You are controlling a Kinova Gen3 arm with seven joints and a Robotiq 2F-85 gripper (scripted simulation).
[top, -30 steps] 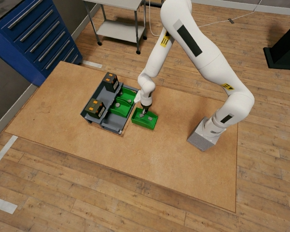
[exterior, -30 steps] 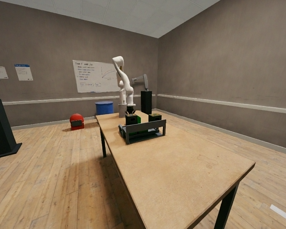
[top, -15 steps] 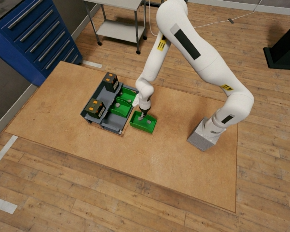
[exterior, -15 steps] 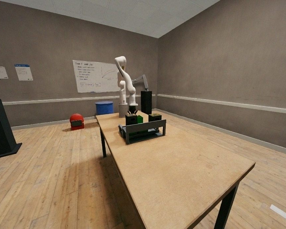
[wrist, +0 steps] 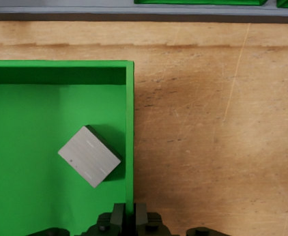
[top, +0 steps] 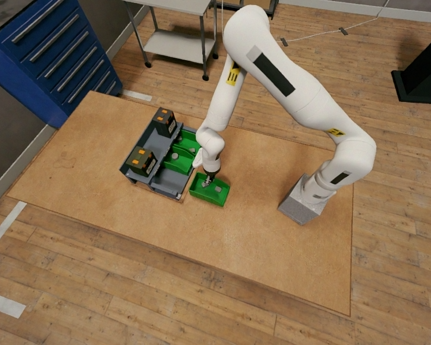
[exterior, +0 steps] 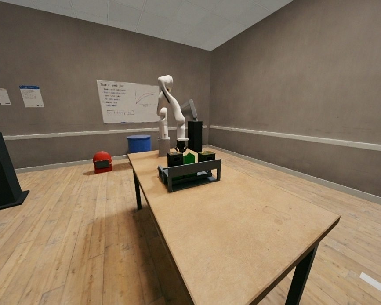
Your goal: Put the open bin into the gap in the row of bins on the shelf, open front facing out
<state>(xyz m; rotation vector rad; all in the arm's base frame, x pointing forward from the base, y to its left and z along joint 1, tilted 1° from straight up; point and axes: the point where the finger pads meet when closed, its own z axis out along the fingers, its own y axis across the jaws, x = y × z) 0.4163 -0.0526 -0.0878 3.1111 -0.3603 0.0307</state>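
The open green bin (top: 209,189) is held above the table just in front of the grey shelf (top: 160,155), by its near end. A grey block (wrist: 89,156) lies inside the bin; the top view also shows a grey part (top: 218,189). My gripper (top: 207,180) points straight down and is shut on the bin's side wall, one finger inside and one outside, as the wrist view (wrist: 130,213) shows. The shelf's near slot (top: 170,182) is empty. Two green bins (top: 178,161) (top: 188,140) with grey parts sit in the other slots.
Two black boxes with orange marks (top: 164,121) (top: 142,160) stand on the shelf's low upper board. The shelf's front lip (wrist: 144,13) runs along the top of the wrist view. My arm's base (top: 301,206) stands to the right.
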